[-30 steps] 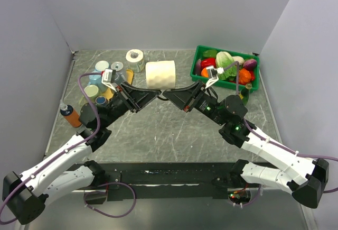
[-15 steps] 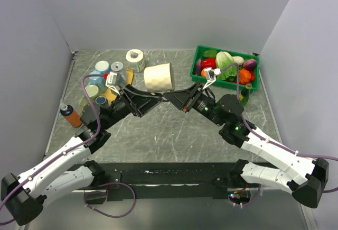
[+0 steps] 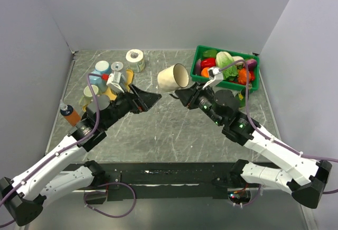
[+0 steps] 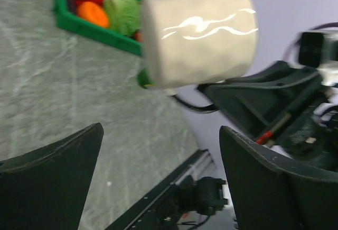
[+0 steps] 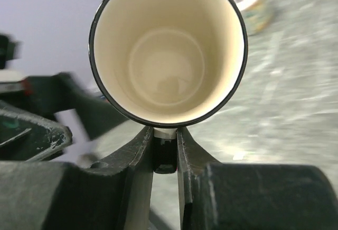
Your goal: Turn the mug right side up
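Top external view: our left hand (image 3: 148, 99) has just sprung wide, releasing the cream ceramic mug (image 3: 173, 76). Our right hand (image 3: 186, 92) alone pinches it aloft above the grey desk (image 3: 174, 129), mouth sideways, so uprighting remains.

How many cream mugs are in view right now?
1: the cream mug is held off the table by the right hand, near the middle. The cluttered pile at back left could hide another.

Marbled table (image 3: 169, 129): green crate (image 3: 196, 61) (vegetables (image 3: 224, 60) inside), tape roll (image 3: 135, 56), cups (image 3: 101, 67), orange bottle (image 3: 69, 115)
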